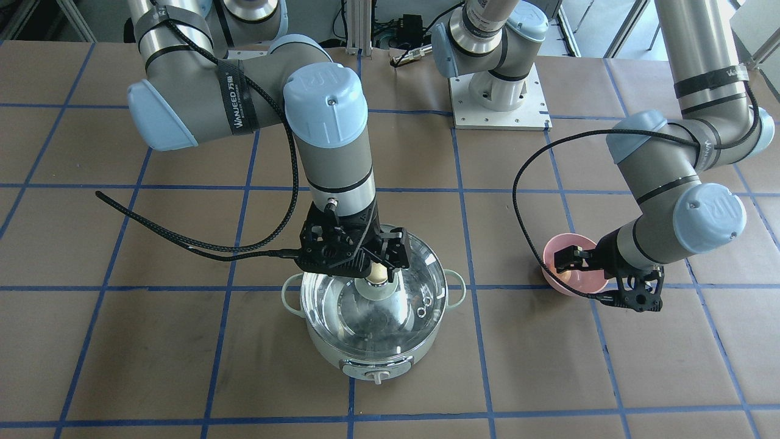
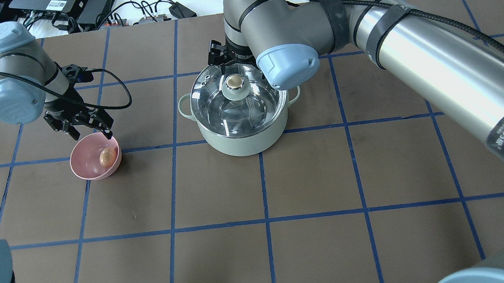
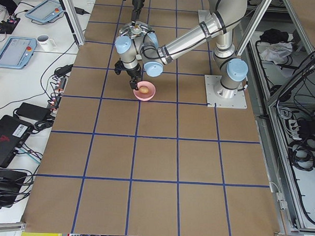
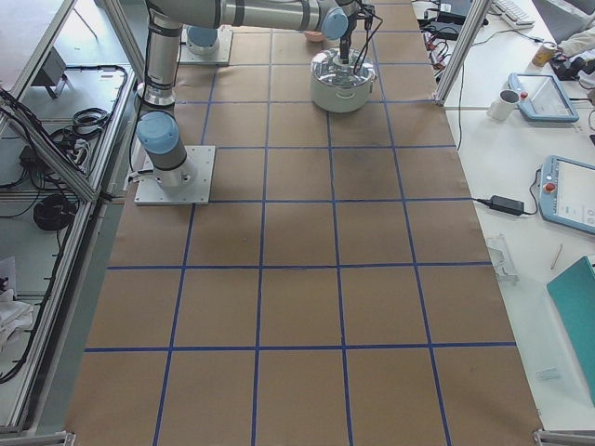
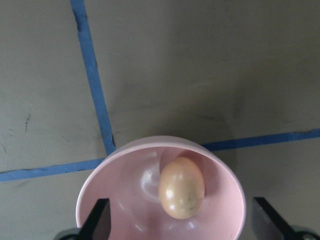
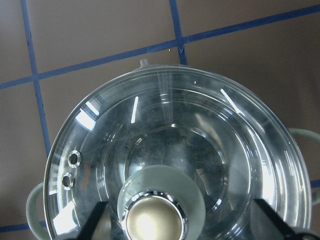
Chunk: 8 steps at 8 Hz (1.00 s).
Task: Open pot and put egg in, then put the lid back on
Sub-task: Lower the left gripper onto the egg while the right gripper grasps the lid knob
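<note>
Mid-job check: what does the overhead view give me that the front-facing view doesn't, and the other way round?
Only the overhead view: the egg lying plainly in the pink bowl; in the front-facing view the left tool blocks most of the bowl's inside. Only the front-facing view: the control knob on the pot. Both: the lid sits on the pot, the right tool is at the lid's knob, and the left tool hangs over the bowl.

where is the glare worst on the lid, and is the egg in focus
Right wrist view: white streaks of glare run across the lid, and its knob is washed out bright. Left wrist view: the egg is sharp, with one soft highlight, in the pink bowl. Front-facing view: softer reflections only.
</note>
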Tool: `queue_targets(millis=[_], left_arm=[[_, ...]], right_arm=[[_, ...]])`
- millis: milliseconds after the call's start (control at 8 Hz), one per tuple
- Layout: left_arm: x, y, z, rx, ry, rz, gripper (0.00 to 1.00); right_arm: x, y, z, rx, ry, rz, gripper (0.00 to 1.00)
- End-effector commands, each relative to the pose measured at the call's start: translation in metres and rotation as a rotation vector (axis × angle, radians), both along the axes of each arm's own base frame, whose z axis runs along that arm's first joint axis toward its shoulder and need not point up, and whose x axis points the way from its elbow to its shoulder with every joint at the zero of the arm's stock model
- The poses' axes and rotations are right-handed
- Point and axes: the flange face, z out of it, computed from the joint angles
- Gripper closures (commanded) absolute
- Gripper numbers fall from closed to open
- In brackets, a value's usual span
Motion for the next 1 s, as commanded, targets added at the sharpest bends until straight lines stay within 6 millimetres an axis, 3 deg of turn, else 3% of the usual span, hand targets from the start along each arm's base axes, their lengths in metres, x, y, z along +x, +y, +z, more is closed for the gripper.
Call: queue_targets(millis=[0,125,250,875], left_arm=[[0.002,-0.001,-0.021,0.044,-0.002,-0.025,0.0],[0.007,0.003,-0.022,0.082,-0.051,-0.038,0.0],[0.007,0.006,-0.023,0.105,-0.047,-0.038,0.0],[0.003,0.018,-0.039,0.16,-0.026,-0.05,0.0]], right_arm=[[0.01,-0.001,-0.011,0.0,-0.01,-0.017,0.0],[0.016,0.002,-0.014,0.003,-0.009,-0.005,0.05],[0.016,0.002,-0.015,0.004,-0.008,-0.003,0.3],[0.019,0.001,-0.018,0.0,-0.018,0.001,0.32]])
